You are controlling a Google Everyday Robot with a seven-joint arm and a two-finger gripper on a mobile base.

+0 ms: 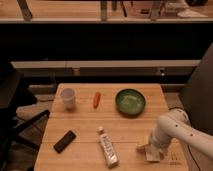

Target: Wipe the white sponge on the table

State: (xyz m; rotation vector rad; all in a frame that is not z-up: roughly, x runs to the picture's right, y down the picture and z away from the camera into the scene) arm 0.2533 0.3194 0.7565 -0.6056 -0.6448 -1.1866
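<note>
1 white robot arm point(172, 127) is reaching down at the near right corner of the table point(80, 145), its gripper point(149, 149) sitting right at the white sponge point(153, 155); whether it is clenching the sponge, I cannot tell. 5 other items are lying farther left: cup point(68, 98), carrot point(97, 99), green bowl point(130, 102), tube point(107, 147), black block point(65, 141).

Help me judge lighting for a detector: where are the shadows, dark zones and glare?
Camera view: the table is warmly, evenly lit; the space beyond it is nearly black; the white cup and green bowl cast only soft shadows, the bowl showing a faint sheen; the end effector sits at the table's near right corner, at the white sponge.
</note>
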